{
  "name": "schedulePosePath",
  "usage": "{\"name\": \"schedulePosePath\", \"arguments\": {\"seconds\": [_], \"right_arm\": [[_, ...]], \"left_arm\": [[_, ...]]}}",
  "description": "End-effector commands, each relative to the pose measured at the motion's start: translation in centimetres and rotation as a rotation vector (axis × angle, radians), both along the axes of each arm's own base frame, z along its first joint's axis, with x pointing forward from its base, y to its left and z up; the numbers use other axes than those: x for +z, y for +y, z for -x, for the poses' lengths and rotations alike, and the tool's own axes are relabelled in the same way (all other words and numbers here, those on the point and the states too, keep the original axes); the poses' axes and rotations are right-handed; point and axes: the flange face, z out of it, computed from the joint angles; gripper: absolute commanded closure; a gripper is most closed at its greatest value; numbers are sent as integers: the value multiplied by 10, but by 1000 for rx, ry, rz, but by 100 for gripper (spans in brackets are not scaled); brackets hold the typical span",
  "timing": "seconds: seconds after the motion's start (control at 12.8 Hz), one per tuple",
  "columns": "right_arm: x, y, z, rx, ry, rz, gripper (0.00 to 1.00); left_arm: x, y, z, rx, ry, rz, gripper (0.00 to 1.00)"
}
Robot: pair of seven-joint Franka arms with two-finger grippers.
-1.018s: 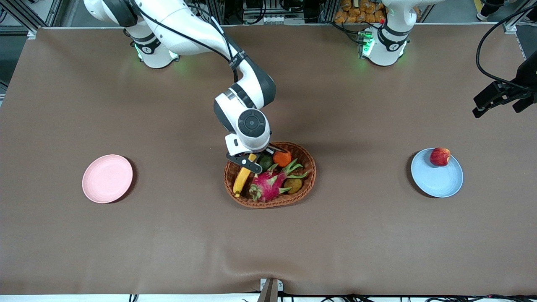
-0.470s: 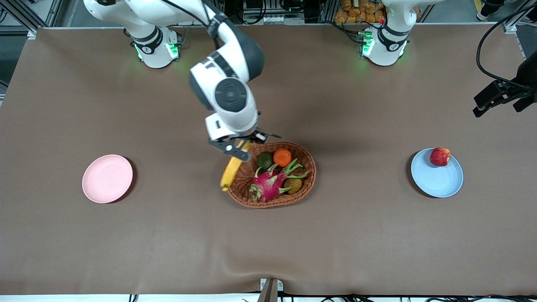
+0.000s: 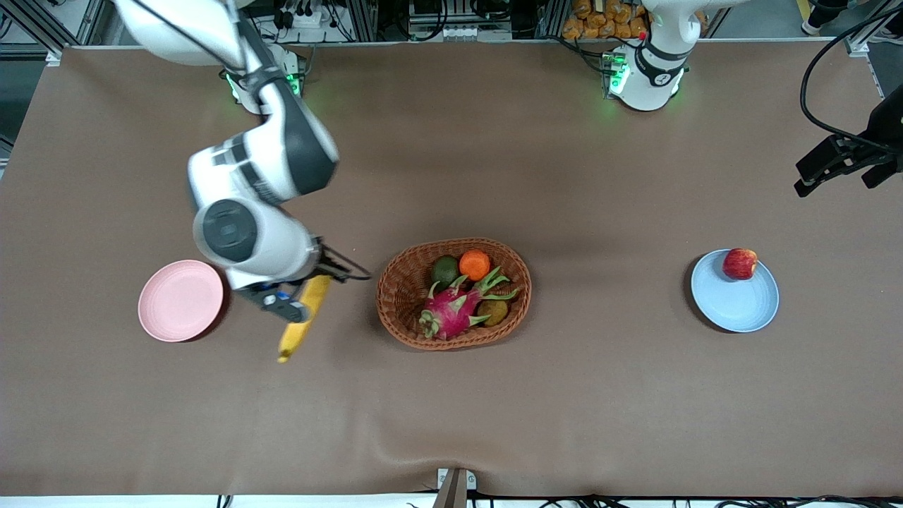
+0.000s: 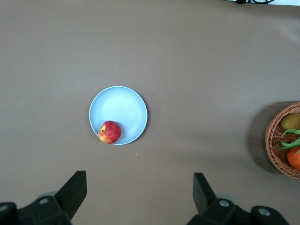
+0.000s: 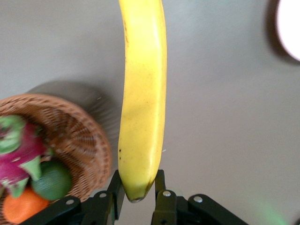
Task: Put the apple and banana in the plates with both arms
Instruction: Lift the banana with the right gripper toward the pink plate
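Apple point(image 3: 739, 264) sits on the blue plate point(image 3: 737, 307), lower right; my right pincer point(image 3: 293, 305) clamps the banana point(image 3: 300, 321) beside the pink plate point(image 3: 180, 300); left pincer point(image 4: 140, 197) gapes empty.

Colour key. Counter point(image 3: 607, 395): uniform matt brown. Banana point(image 3: 302, 315): plain yellow, with faint brown specks and a darker tip in the right wrist view. Apple point(image 3: 739, 263): red with yellowish patches. Plates: one pale pink point(image 3: 180, 300), one light blue point(image 3: 737, 303), both unpatterned. Basket point(image 3: 405, 282): woven tan-brown wicker. Dragon fruit point(image 3: 451, 312): magenta with green scales. Orange fruit point(image 3: 475, 264): solid orange. Arms point(image 3: 254, 176): white with dark grey bands; black fingers point(image 5: 161, 192); green-lit bases.
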Motion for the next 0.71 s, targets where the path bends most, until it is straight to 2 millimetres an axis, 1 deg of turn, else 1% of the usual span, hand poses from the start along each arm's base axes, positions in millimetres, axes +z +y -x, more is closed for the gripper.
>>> {"name": "schedulePosePath", "arguments": {"seconds": [0.0,0.16,0.31,0.47,0.55,0.63], "right_arm": [[9,-55,17,49,21,-34,100],[6,-113,13,86,32,-61,100],[1,-158,11,123,42,-86,100],[-11,-212,6,137,57,-110,100],[-19,-238,8,147,68,-119,100],[-25,-253,10,172,78,-125,100]], "left_arm": [[4,0,7,-16,3,19,0],[3,0,7,-16,5,19,0],[3,0,7,-16,5,19,0],[3,0,7,-16,5,19,0],[2,-2,7,-19,6,19,0],[1,-3,7,-20,8,19,0]]}}
